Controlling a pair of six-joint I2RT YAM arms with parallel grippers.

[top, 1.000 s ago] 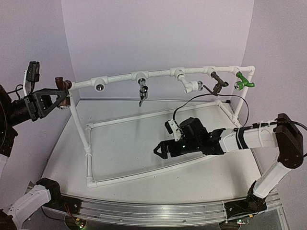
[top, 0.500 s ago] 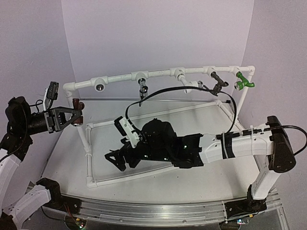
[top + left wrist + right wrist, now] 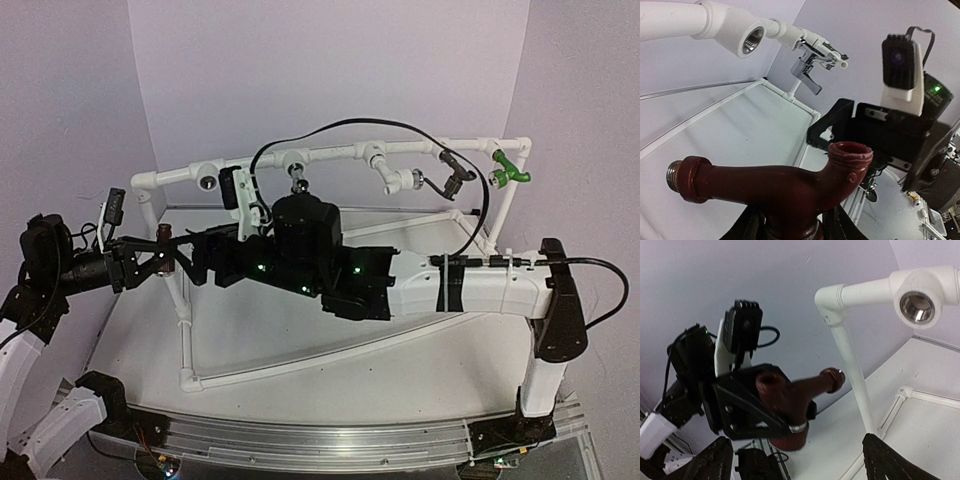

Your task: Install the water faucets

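The left hand (image 3: 146, 263) is closed on the dark brown faucet (image 3: 782, 186), gripping it by its lower body. It holds the faucet in the air above the left side of the table (image 3: 300, 375), just beside the corner post of the white pipe frame (image 3: 330, 153). The faucet's threaded end points sideways and its round mouth faces up, towards the right arm.

The right arm lies stretched across the frame to the left. The right hand (image 3: 192, 266) stands open, its fingers (image 3: 715, 460) spread wide with nothing between them. The brown faucet sits just ahead of those fingers, close but not inside them. Whether they touch the left hand cannot be told.

An empty tee socket (image 3: 917, 303) hangs on the top rail above the faucet. Further along the rail sit the chrome lever faucet (image 3: 815, 55), the white faucet (image 3: 395, 178), the dark bronze faucet (image 3: 455, 172) and the green faucet (image 3: 510, 172).
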